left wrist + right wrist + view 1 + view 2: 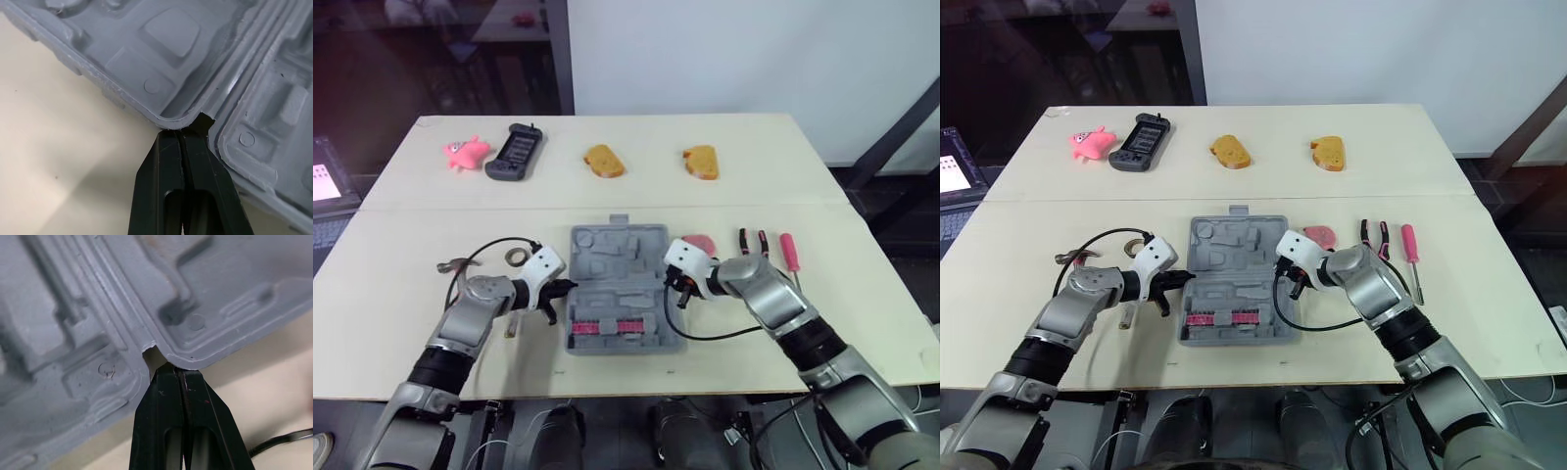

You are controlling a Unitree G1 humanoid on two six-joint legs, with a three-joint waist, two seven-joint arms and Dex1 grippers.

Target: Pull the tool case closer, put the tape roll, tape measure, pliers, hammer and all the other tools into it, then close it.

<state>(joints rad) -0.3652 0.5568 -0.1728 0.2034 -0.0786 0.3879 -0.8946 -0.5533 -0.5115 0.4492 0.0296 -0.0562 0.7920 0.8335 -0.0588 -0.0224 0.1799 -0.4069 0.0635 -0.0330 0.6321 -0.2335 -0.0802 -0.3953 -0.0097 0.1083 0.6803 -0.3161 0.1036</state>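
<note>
Left gripper (182, 131) clenched on nothing, tips at left hinge notch of tool case (612, 257) | right gripper (177, 368) clenched likewise, right notch | case open, flat.

The right gripper (683, 292) hides the near side of a pink round tool (702, 242), the left arm (475, 305) covers the hammer (460, 265) handle, a small metal piece (510, 327) nearby is too tiny to identify, and the tool case (171, 44) runs past both wrist views' edges.
</note>
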